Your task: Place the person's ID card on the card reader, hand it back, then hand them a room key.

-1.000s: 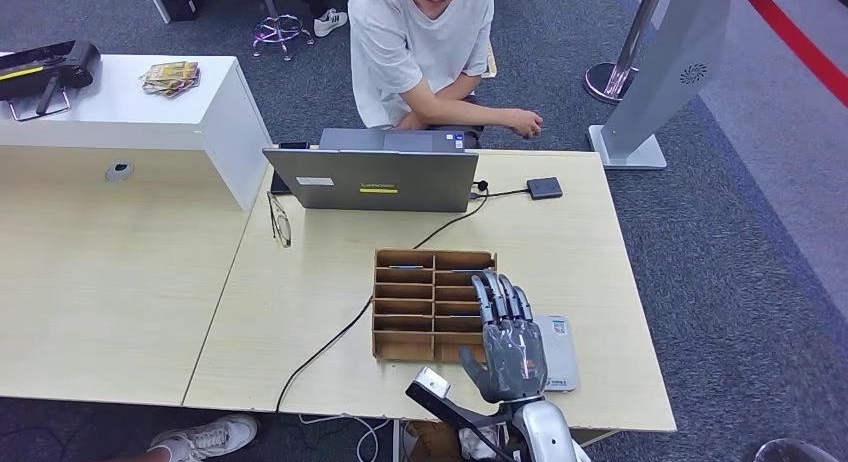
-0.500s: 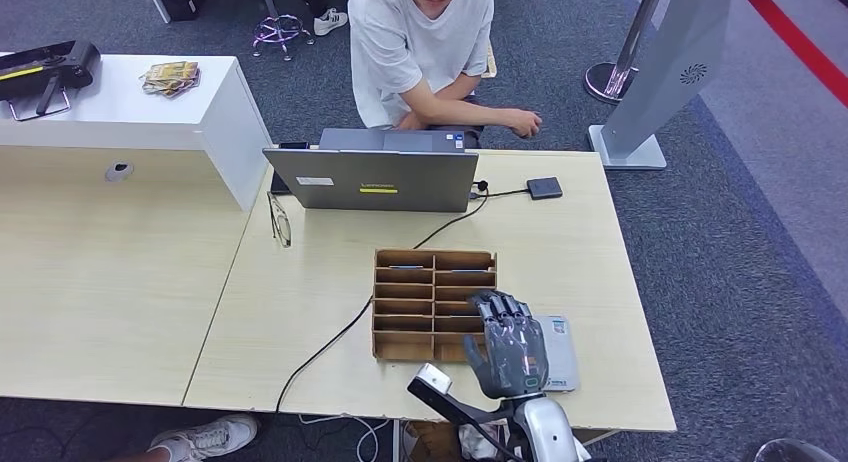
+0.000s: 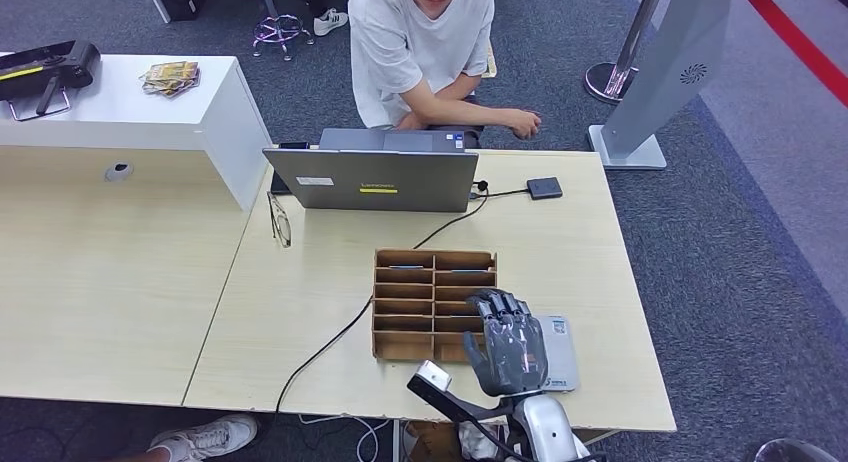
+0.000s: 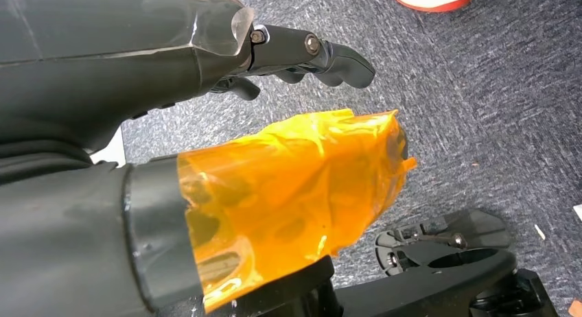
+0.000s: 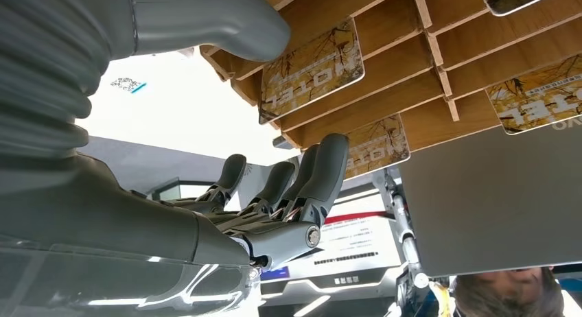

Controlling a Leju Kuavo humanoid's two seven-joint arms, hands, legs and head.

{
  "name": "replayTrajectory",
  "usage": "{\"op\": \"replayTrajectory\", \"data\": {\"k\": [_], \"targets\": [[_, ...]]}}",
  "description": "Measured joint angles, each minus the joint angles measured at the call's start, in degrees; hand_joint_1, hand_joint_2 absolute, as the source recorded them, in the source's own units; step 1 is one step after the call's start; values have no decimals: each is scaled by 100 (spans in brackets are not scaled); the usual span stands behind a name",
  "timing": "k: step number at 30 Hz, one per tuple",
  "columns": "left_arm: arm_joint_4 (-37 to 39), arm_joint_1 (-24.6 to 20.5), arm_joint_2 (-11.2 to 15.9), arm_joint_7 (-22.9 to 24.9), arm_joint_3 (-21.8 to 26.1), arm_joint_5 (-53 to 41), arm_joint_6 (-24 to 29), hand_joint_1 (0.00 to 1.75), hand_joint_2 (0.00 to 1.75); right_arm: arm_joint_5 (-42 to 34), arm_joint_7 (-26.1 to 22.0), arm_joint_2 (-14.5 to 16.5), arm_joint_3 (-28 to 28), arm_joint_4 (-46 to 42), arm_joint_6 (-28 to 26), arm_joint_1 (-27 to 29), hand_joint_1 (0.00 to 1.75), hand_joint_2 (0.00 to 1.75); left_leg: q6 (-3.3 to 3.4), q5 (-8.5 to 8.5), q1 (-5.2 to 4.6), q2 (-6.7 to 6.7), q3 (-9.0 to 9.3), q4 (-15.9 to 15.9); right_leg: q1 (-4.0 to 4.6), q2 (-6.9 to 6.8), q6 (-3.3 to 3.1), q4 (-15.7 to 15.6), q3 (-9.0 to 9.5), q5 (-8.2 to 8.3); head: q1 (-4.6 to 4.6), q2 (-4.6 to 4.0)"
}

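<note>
From the head view, the right hand (image 3: 507,344) hovers over the near right corner of the wooden key rack (image 3: 433,304), fingers curled downward toward the slots and holding nothing that I can see; the grey card reader (image 3: 560,352) lies just beside the rack, partly under the hand, and the person (image 3: 425,42) waits across the desk beyond the laptop (image 3: 372,179). The step in hand looks like fetching a room key, so the fingertips should drop squarely over one card's edge and the thumb should close from the other side, not rake across the dividers. The right wrist view gives what the head view hides: printed room key cards (image 5: 312,68) standing in the slots, and the fingers (image 5: 322,173) near one card's edge but not closed on it. I cannot make out the ID card anywhere. The left wrist view shows the left hand (image 4: 274,145) hanging over grey carpet, one digit wrapped in orange tape, fingers loosely bent, nothing held.
</note>
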Motion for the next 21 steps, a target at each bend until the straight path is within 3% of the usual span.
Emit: {"op": "replayTrajectory", "data": {"k": [21], "targets": [[0,-4,-2,0,-34,-11,-4,0,0,-46,-59,117,-2,147,30,-71,79,175,0,0,0,0,0,0,0,0,0,0,0,0,0,0]]}}
